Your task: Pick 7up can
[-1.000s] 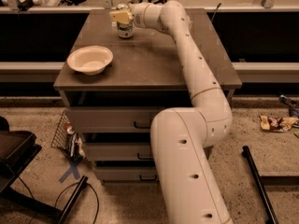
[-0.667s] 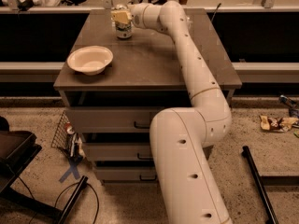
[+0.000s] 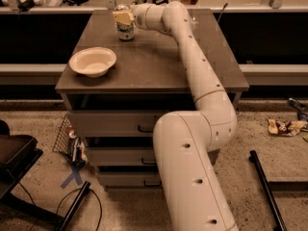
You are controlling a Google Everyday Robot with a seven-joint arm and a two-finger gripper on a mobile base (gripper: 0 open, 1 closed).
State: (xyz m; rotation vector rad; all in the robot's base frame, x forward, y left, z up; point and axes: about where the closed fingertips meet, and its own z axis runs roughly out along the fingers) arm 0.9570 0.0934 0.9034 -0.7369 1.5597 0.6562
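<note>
The 7up can (image 3: 126, 32) stands upright at the far left part of the dark table top (image 3: 159, 61). It is white and green with a silvery top. My gripper (image 3: 123, 17) is at the can's upper half, reaching in from the right on the long white arm (image 3: 192, 57). It covers part of the can's side. The can's base rests on the table.
A white bowl (image 3: 93, 61) sits near the table's front left corner. The table tops a drawer unit (image 3: 115, 124). A rail and clutter run behind the table. A wire basket (image 3: 67, 138) and cables lie on the floor at the left.
The gripper and can stay at almost the same spot at the far left of the table. The bowl has not moved.
</note>
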